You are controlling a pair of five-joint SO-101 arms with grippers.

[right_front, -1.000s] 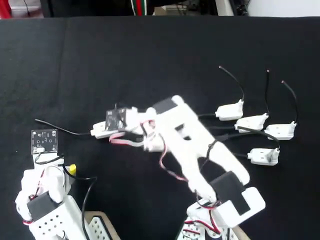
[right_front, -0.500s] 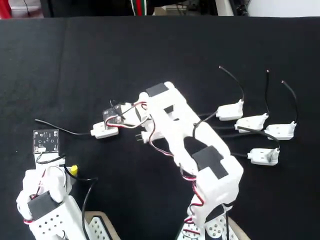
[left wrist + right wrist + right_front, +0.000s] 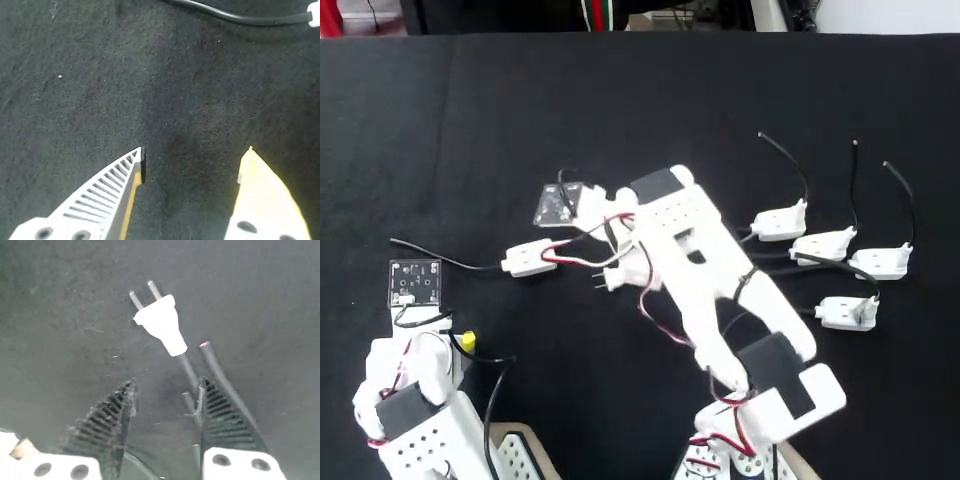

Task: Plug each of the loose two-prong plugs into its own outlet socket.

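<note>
Right gripper [image 3: 167, 390] and loose plug [image 3: 161, 324] before the grasp. The jaws stand wide apart and hold nothing. The white two-prong plug lies flat on the black cloth [image 3: 620, 100] just ahead of the fingertips. Its long axis runs nearly in line with the claw's reach, skewed a little, with the prongs pointing away from the claw. Its cord [image 3: 189, 371] trails back between the fingers, close along one of them. The cut end of a second cable [image 3: 204, 345] lies just beside that cord. From above, the prongs face the nearest socket [image 3: 528, 262], which lies near but apart from them. The coming move likely turns on closing across the plug body rather than the cord, keeping the prongs free toward that socket. The left gripper [image 3: 195, 150], likewise spread and empty, hangs over bare cloth well apart from the plug, so the right arm is the nearer.
</note>
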